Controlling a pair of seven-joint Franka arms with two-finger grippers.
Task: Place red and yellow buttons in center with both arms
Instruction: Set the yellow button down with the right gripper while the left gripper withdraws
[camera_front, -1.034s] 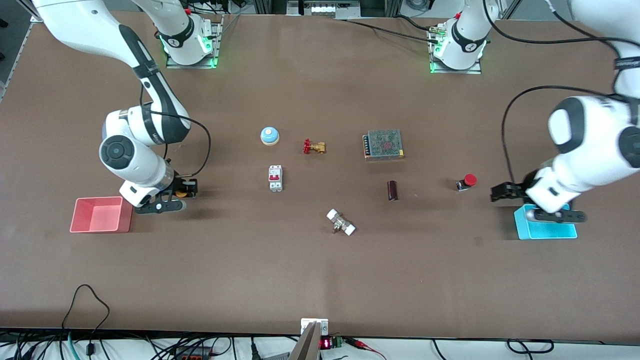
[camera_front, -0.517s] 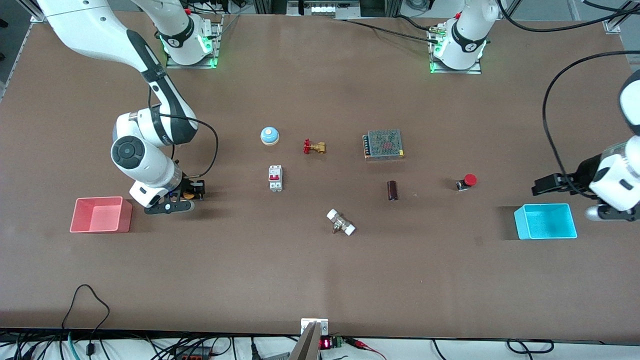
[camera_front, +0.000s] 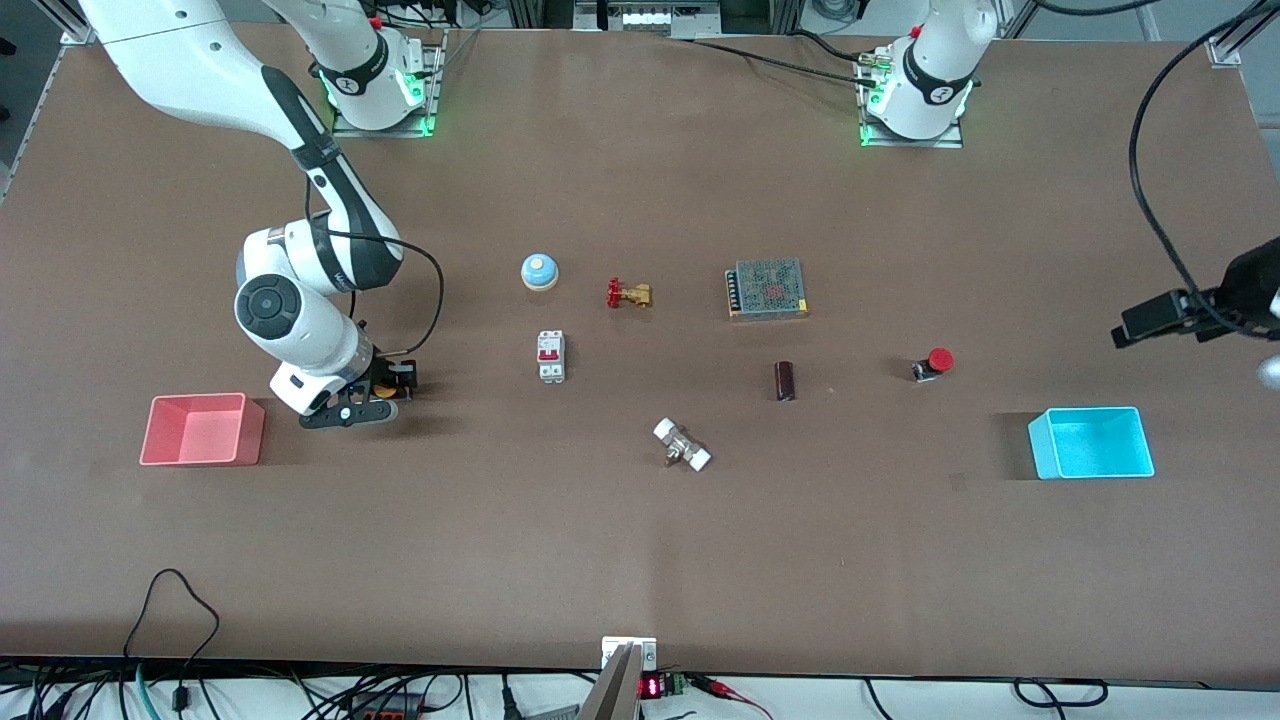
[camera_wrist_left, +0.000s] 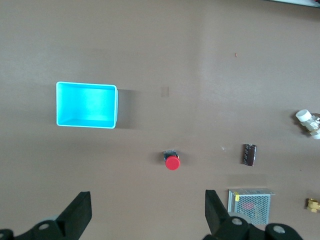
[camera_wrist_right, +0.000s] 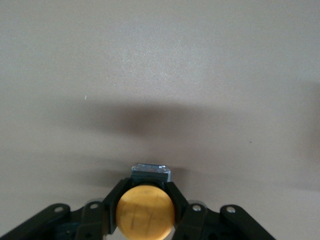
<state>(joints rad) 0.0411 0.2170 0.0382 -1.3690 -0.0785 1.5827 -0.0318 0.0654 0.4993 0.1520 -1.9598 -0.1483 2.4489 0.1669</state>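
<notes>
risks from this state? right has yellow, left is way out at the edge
1. The right tool grips the yellow button by its cap sides only; it might slip or twist in transit.
2. The left tool is open and high, off toward the left arm's end; the red button sits ungrasped, so its placement could lag.
3. The breaker stands on the right tool's likely path to center.

Yellow button (camera_wrist_right: 145, 212) clamped in right pincer (camera_front: 385, 385) — red button (camera_front: 934, 363) on table.

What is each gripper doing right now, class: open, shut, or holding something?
Left gripper: open, holding nothing, high over the table near the cyan bin.
Right gripper: shut on the yellow button, beside the pink bin.
</notes>
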